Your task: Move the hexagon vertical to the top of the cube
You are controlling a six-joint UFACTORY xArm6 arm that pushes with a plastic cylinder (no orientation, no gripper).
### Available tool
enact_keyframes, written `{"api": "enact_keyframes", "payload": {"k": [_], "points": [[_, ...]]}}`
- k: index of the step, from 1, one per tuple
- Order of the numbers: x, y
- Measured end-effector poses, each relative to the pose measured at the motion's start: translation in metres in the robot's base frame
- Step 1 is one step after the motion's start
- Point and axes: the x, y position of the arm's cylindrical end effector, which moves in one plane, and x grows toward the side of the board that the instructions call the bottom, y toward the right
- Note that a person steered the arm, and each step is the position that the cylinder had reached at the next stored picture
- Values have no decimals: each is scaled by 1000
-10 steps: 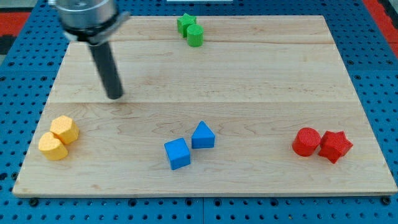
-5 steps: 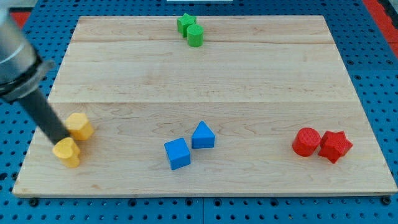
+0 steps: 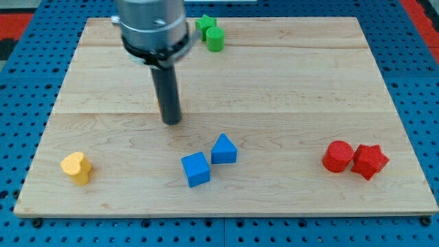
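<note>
Camera view, sole view. A wooden surface carries the blocks. The arm has no claw: it ends in a dark rod that holds nothing, and my tip rests on the surface left of centre.

A thin yellow sliver at the rod's left edge is judged to be the yellow hexagon. It is mostly hidden behind the rod and seems to touch it, just far of my tip. The blue cube lies nearer and slightly to the right, apart from my tip, beside a blue triangular prism.

Other blocks:
- yellow block, rounded, near left
- green star and green cylinder, far
- red cylinder and red star, near right

Handling (judgement): the hexagon looks light, rigid and smooth, so it should slide readily and may rotate. It cannot be grasped, so press squarely against its left flat face to bring it in line above the cube.
</note>
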Motion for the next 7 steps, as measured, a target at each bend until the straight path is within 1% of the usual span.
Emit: {"api": "enact_keyframes", "payload": {"k": [1,2,3,4,5,6,7], "points": [[-18,2],[-36,-28],[-45,-74],[-77,-34],[-78,41],[-71,91],[-140,92]]}}
